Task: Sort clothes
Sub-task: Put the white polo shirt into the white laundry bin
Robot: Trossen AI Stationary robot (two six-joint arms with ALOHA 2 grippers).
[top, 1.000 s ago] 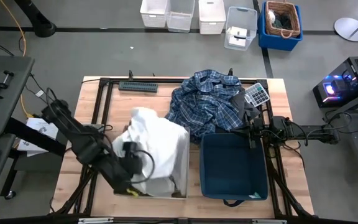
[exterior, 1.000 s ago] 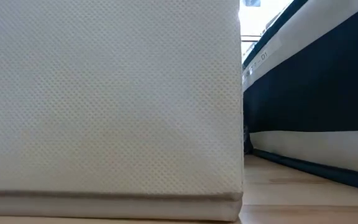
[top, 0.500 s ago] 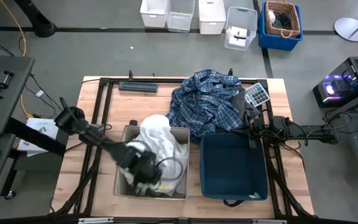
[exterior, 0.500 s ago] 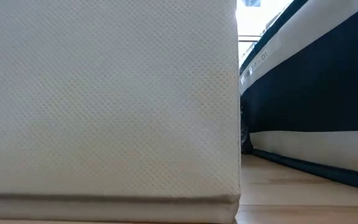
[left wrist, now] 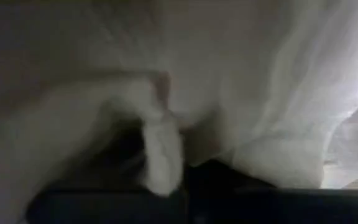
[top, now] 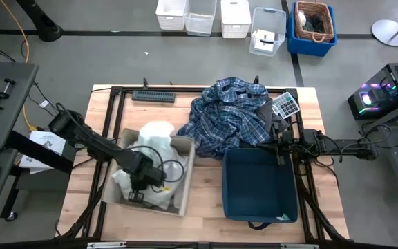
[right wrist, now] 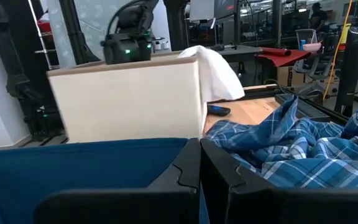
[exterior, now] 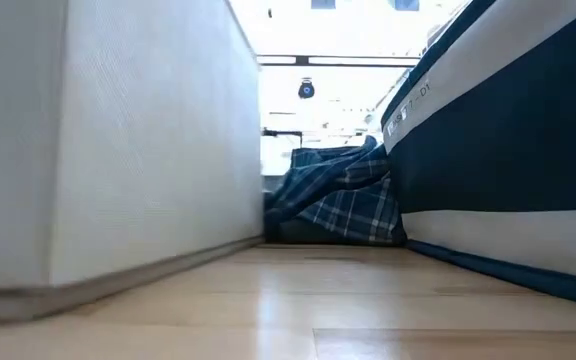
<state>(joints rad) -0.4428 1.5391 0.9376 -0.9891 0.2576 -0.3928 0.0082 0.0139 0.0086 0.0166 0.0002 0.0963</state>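
The white garment (top: 150,138) lies bunched in the beige bin (top: 183,173), one part over its rim (right wrist: 213,68). My left gripper (top: 140,188) is down inside the bin, shut on the white cloth (left wrist: 163,149). The blue-and-white plaid shirt (top: 230,117) lies heaped on the table's far middle, also seen in the low view (exterior: 338,195). A dark grey piece (top: 273,119) shows under its right edge. My right gripper (top: 280,148) is shut at the far rim of the navy bin (top: 258,183). No beige-tan garment shows. My left gripper has a narrow fold of the white garment (left wrist: 161,163) between its fingers, and cloth fills the wrist view around it. It comes from above, down into the beige bin. The garment rests in the bin. My right gripper: I cannot tell whether it touches the navy bin's rim (right wrist: 166,144).
The two bins stand side by side on the near half of the table, with a gap of bare wood (exterior: 298,300) between them. A black bar (top: 153,96) lies at the far left, and a grey keypad (top: 285,105) beside the shirt. Storage boxes (top: 206,15) stand on the floor beyond.
My left gripper has gone down into the beige bin with the white garment, which hung spread above the bin and is now bunched inside. The bin has then slid toward the table's left edge and turned, and the gripper has gone left with it.
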